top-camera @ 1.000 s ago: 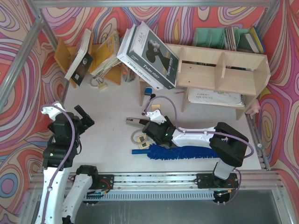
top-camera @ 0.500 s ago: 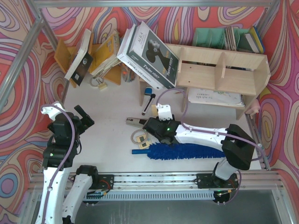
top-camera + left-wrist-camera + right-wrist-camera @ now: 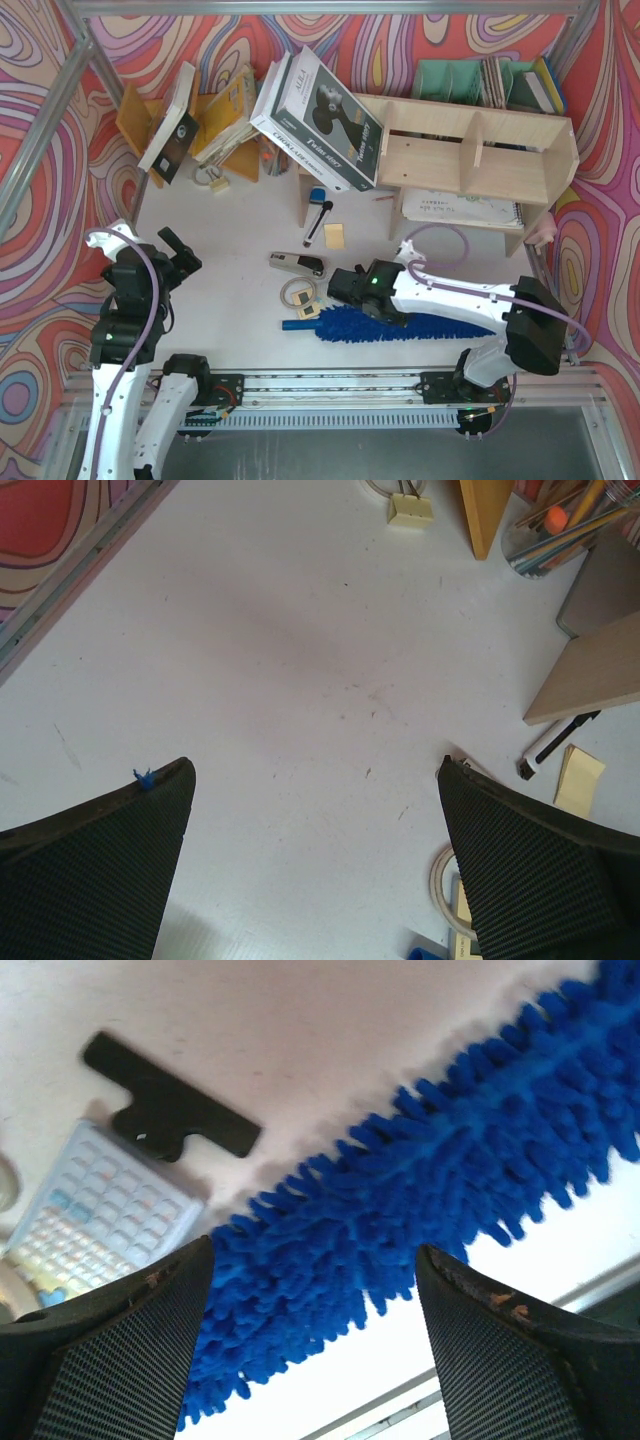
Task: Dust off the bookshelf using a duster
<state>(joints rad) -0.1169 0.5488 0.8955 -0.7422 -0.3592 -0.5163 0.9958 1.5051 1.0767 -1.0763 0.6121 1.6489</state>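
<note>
Though unclear overhead, right jaws flank the duster [image 3: 420, 1160].

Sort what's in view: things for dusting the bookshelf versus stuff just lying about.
For the job:
- duster
- bookshelf
- right claw, open over the duster

Lying about:
- marker
- sticky notes
- calculator
- book rack
- organizer
- notebook
</note>
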